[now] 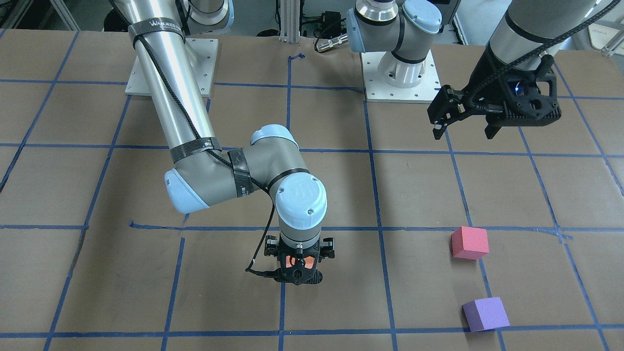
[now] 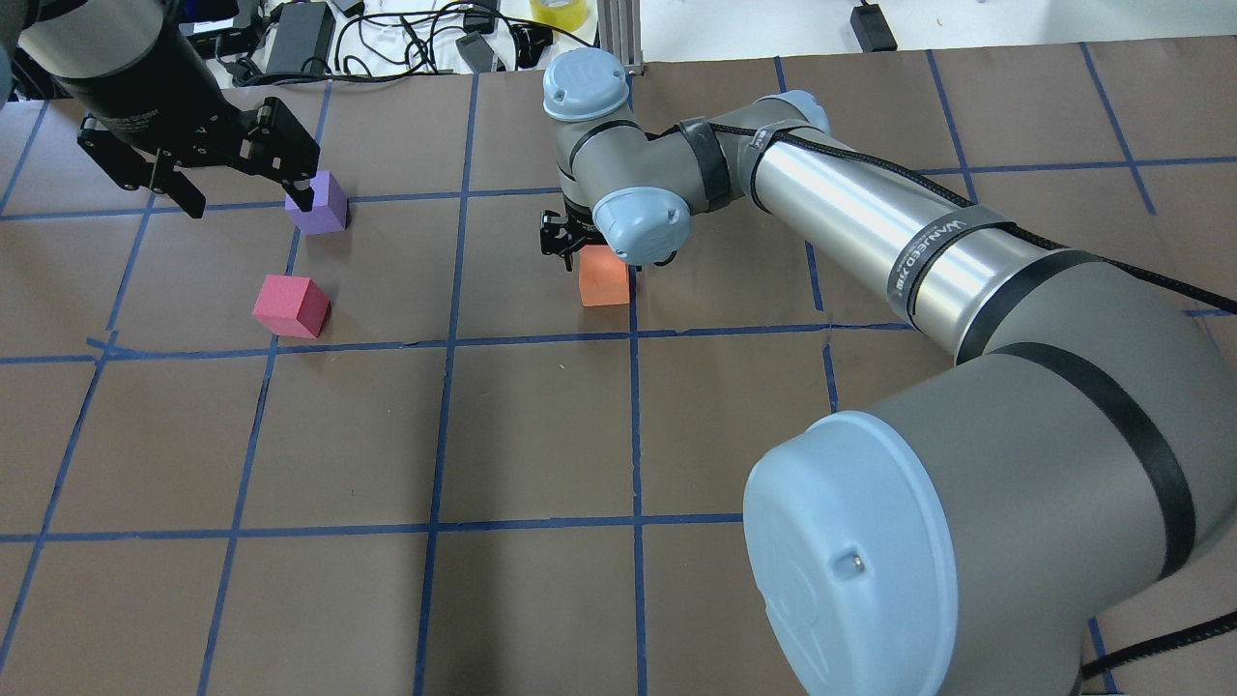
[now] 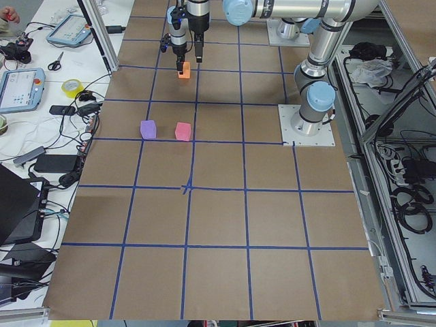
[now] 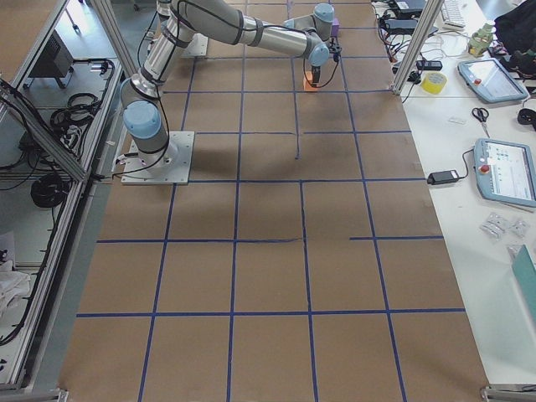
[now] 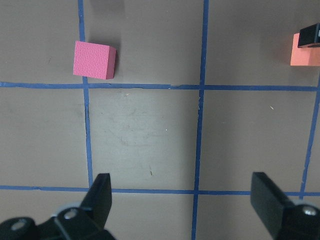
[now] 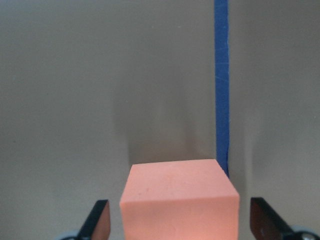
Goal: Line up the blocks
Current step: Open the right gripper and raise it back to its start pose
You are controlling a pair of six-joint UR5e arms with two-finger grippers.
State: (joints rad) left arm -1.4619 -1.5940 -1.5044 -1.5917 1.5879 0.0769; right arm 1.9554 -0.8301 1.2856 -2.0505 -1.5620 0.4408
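The orange block sits on the table between the fingers of my right gripper, with a gap on each side; the gripper is open and low over it. It also shows in the overhead view. The pinkish-red block and the purple block sit on the table's left part, close together and apart from the orange one. My left gripper is open and empty, held high above the table, away from the purple block. The left wrist view shows the pinkish-red block ahead of its fingers.
The brown table carries a grid of blue tape. My right arm reaches across the table's middle. Cables, a power brick and a tape roll lie past the far edge. The arm base plates stand at the robot's side.
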